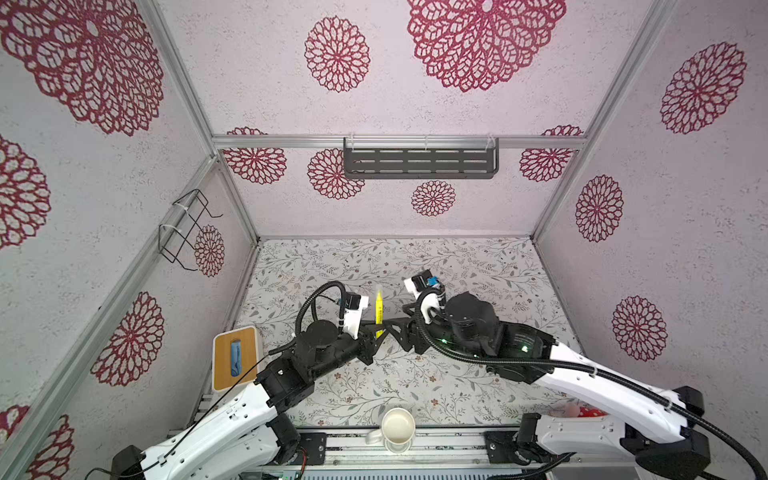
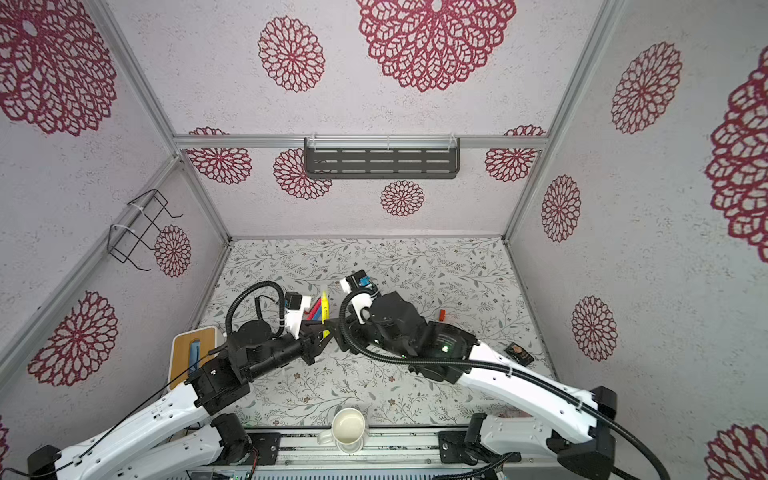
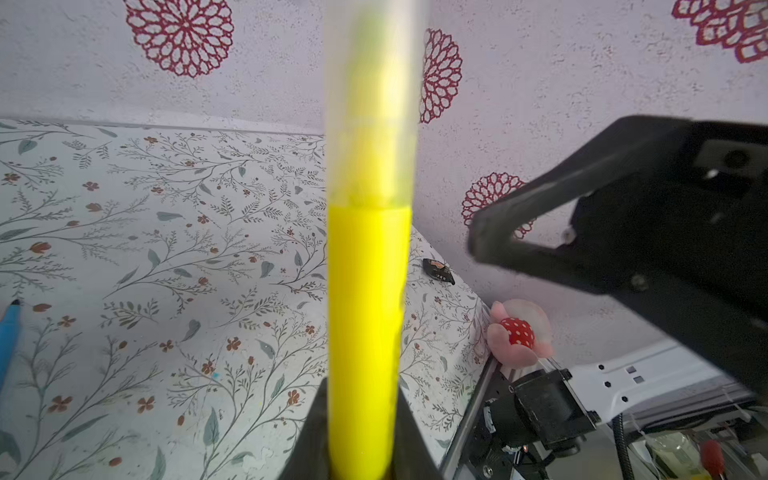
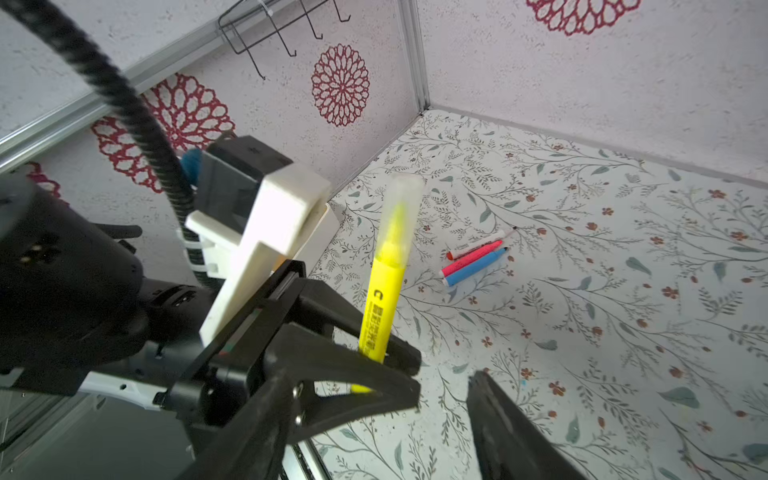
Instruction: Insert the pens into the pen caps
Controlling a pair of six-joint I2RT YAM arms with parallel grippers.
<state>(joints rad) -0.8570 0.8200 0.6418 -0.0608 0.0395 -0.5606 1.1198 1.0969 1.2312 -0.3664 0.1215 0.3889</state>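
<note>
The yellow pen (image 4: 382,299) stands up, clear cap (image 4: 401,208) on. The white pen (image 4: 478,244), pink pen (image 4: 471,257) and blue pen (image 4: 476,268) lie together. The red cap (image 2: 441,314) lies apart.

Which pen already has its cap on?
The yellow pen in the left gripper: it wears a clear cap; the other three lie uncapped.

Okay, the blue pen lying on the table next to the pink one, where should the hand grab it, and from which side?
Take the blue pen by the rear half of its barrel, coming straight down from above. It lies flat and its bare tip should stay clear. The pink pen lies against one long side, so squeezing in there will probably be tight.
</note>
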